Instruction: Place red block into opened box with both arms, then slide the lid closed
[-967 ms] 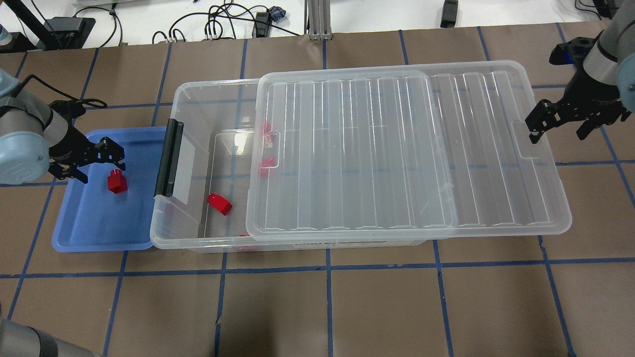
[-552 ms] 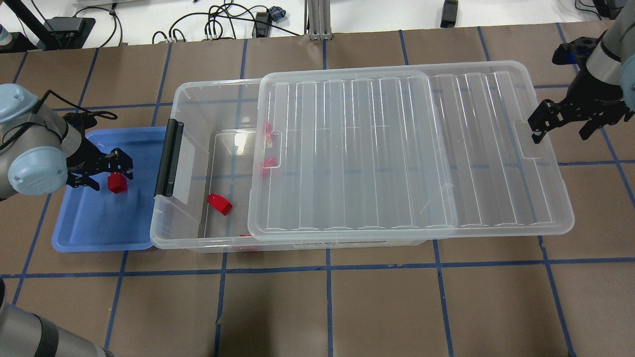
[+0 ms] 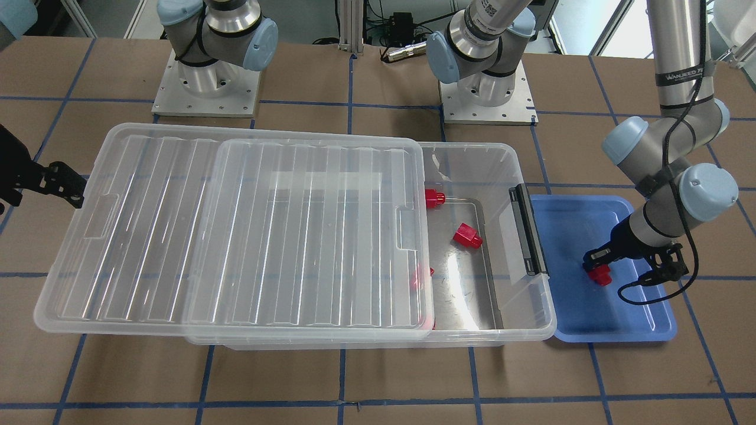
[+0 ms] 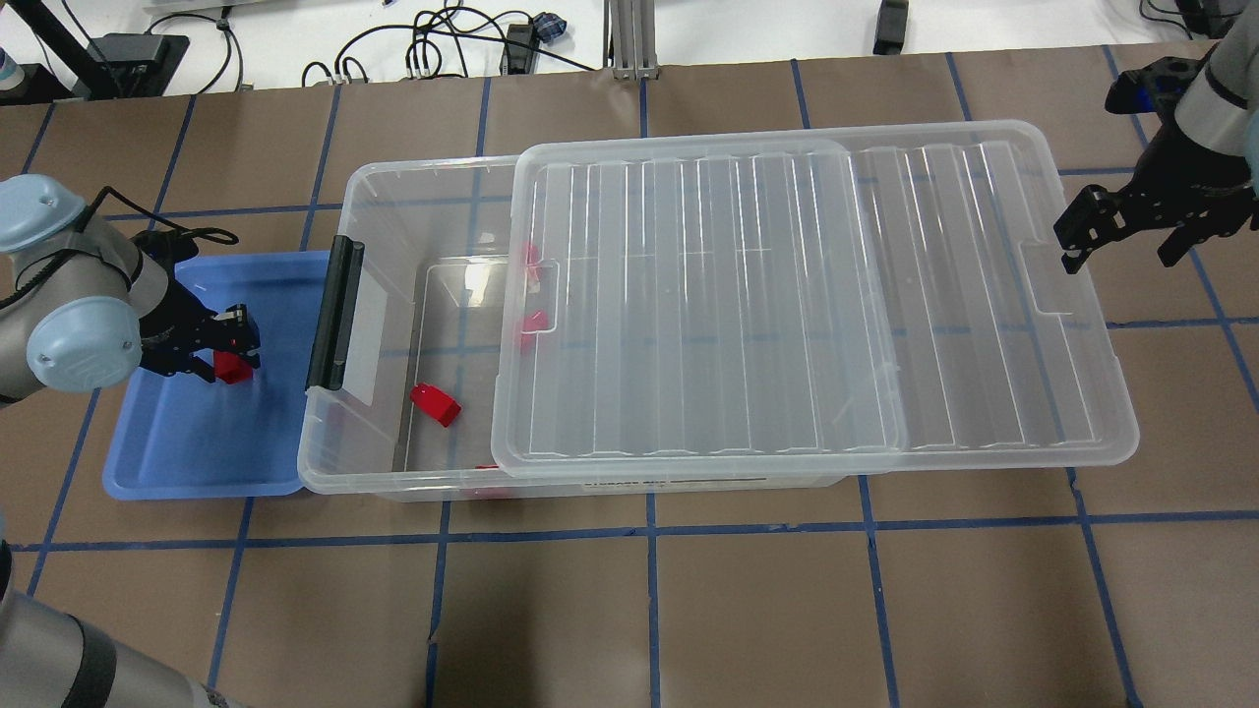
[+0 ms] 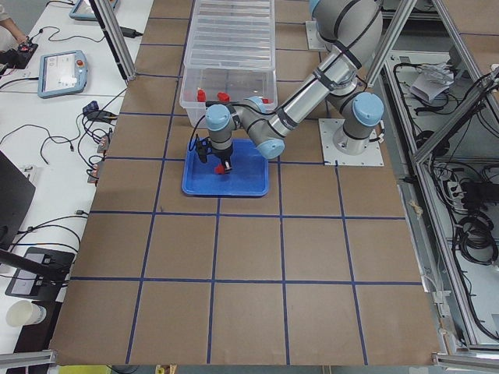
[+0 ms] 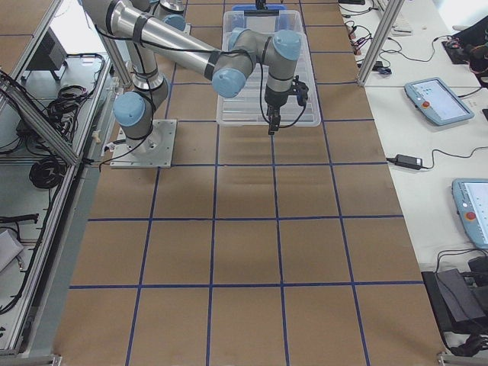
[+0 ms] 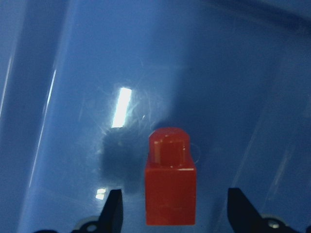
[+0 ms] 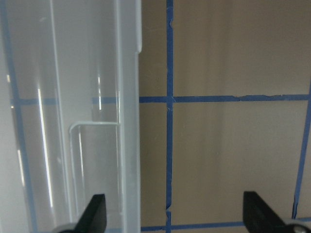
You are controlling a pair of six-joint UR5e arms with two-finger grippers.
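A red block (image 7: 170,189) lies in the blue tray (image 4: 197,442), also seen from above as the red block (image 4: 234,368) and from the front as the red block (image 3: 600,275). My left gripper (image 7: 177,213) is open and low over it, one finger on each side, not touching; overhead my left gripper (image 4: 224,354) hides part of the block. The clear box (image 4: 393,197) is open at its left end, the lid (image 4: 708,295) slid to the right. My right gripper (image 4: 1126,234) is open at the lid's right short end, and in its wrist view the lid edge (image 8: 129,145) runs between the fingers.
Inside the box lie more red blocks (image 4: 436,403), some under the lid's left edge (image 4: 531,320). A black latch bar (image 4: 334,315) sits on the box end beside the tray. Brown table surface with blue tape lines (image 4: 649,590) spreads in front.
My left gripper has moved in over the red block and down, and now straddles it. My right gripper has risen slightly. The lid shifted slightly right.
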